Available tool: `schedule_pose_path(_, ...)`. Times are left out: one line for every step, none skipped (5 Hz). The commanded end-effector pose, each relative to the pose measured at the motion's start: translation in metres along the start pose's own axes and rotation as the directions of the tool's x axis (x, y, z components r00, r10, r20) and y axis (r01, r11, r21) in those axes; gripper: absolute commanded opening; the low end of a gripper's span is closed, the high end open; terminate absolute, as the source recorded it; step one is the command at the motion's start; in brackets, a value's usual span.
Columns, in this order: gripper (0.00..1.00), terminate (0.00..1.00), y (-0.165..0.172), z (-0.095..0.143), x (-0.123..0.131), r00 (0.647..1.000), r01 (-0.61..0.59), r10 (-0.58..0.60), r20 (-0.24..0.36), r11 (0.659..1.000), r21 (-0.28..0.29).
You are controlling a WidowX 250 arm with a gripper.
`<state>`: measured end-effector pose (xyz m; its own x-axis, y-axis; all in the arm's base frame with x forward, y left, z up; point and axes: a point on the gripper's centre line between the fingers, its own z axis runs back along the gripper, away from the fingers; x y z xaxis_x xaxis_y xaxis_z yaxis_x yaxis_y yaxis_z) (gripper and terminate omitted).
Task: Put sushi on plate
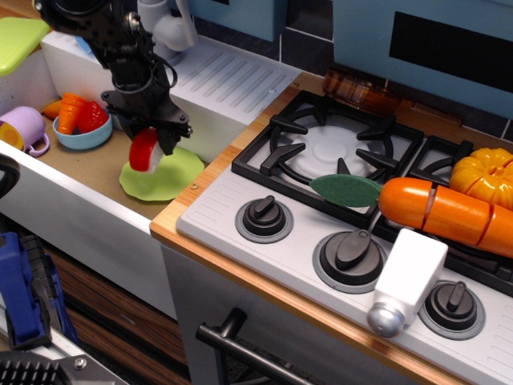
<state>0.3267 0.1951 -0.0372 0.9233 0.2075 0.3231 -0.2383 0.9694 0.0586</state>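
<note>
The sushi [144, 151] is a small piece with a glossy red top and a white edge. My black gripper [149, 143] is shut on it and holds it just above the plate. The light-green round plate [178, 175] lies on the brown sink floor, partly hidden behind the gripper and sushi. The arm reaches down from the upper left.
A blue bowl [80, 138] with orange and red toys and a lilac cup [24, 128] sit in the sink to the left. A white drain rack [224, 76] is behind. To the right is the stove [337, 152] with an orange toy [445, 212] carrot, its leaf dark green, and a white shaker [405, 281].
</note>
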Motion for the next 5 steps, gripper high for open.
schedule_pose_path(0.0,0.0,-0.0034,-0.0002,0.0123,0.997,0.008,-0.009,0.08,1.0,0.007)
schedule_pose_path(0.0,0.0,-0.002,-0.0049,0.0149,0.996,0.029,-0.03,0.087,1.0,0.005)
schedule_pose_path(1.0,0.0,-0.0005,-0.004,0.0165,0.994,0.04,-0.038,0.102,0.999,-0.017)
schedule_pose_path(1.0,0.0,-0.0005,-0.004,0.0165,0.994,0.04,-0.038,0.102,0.999,-0.017)
schedule_pose_path(1.0,1.0,-0.0005,-0.004,0.0165,0.994,0.04,-0.038,0.102,0.999,-0.017)
